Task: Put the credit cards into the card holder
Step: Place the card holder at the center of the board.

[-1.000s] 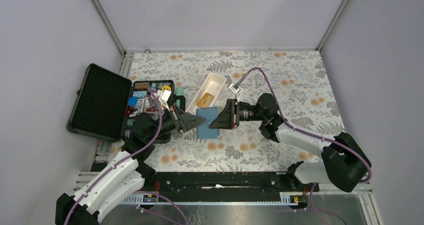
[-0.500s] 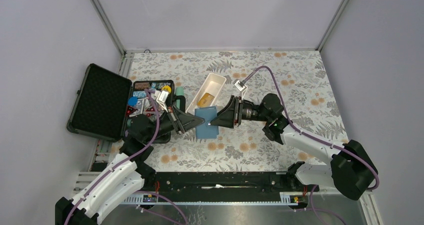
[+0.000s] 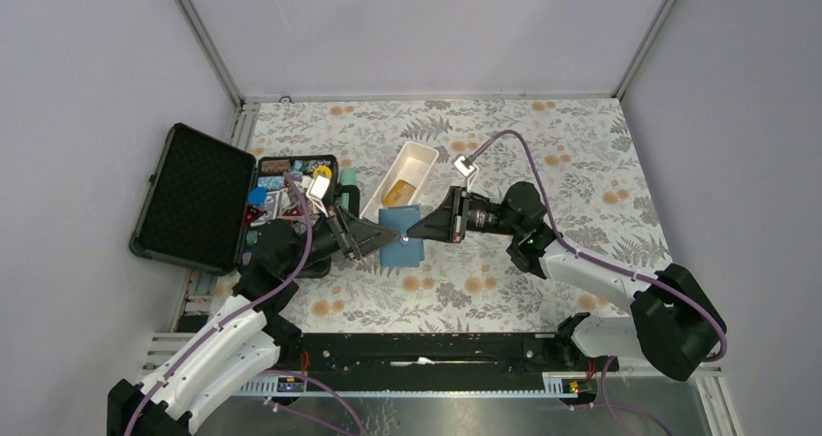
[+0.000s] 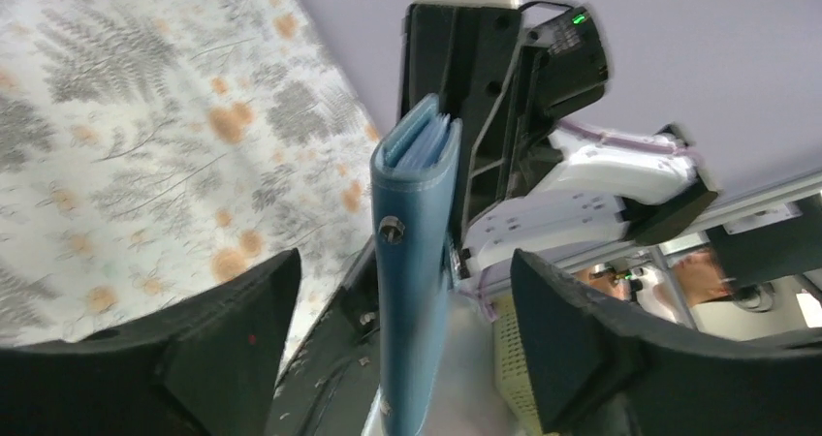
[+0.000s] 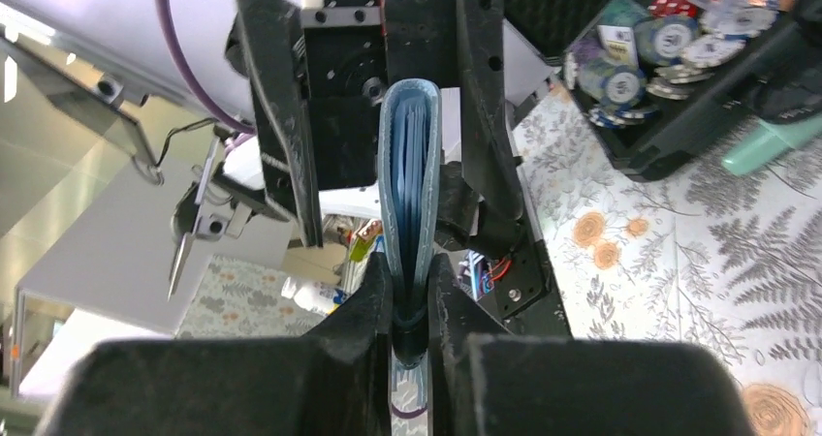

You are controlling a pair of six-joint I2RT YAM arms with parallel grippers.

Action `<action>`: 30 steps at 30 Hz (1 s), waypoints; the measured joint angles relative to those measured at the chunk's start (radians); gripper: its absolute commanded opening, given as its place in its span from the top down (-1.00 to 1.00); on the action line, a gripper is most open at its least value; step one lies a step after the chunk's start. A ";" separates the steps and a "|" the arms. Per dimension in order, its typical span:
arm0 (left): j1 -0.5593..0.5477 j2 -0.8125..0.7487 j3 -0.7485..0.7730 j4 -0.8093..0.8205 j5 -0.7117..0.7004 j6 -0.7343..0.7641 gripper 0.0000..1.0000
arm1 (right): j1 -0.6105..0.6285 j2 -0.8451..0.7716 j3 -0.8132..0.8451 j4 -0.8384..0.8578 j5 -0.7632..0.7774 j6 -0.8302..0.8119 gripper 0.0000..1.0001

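Right hand (image 5: pixel 411 291) pinches the one card holder (image 5: pixel 409 165); left hand (image 4: pixel 402 262) spread

Its fingers press together on the edge of the single teal-blue holder, which is folded, with pale blue pages showing and one metal snap (image 4: pixel 391 228) on its cover. Opposite, the left hand's fingers stand wide apart on either side, not touching. One golden-orange credit card (image 3: pixel 398 193) lies in the white tray (image 3: pixel 419 153) just beyond both hands.
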 measured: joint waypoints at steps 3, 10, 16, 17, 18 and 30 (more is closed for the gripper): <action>0.006 0.003 0.006 -0.084 -0.023 0.048 -0.97 | -0.023 -0.014 -0.002 -0.088 0.031 -0.025 1.00; 0.111 0.020 0.199 -0.474 -0.109 0.270 -0.97 | -0.176 -0.077 -0.002 -0.458 0.193 -0.194 1.00; 0.291 0.082 0.423 -0.743 -0.172 0.497 -0.97 | -0.259 -0.037 0.005 -0.701 0.348 -0.383 1.00; 0.321 0.089 0.437 -0.768 -0.177 0.522 -0.98 | -0.276 -0.014 0.008 -0.720 0.360 -0.410 1.00; 0.357 0.096 0.448 -0.792 -0.182 0.546 -0.98 | -0.291 0.008 0.012 -0.734 0.369 -0.429 1.00; 0.557 0.092 0.441 -0.876 -0.267 0.645 -0.97 | -0.410 0.317 0.196 -0.856 0.390 -0.599 -0.22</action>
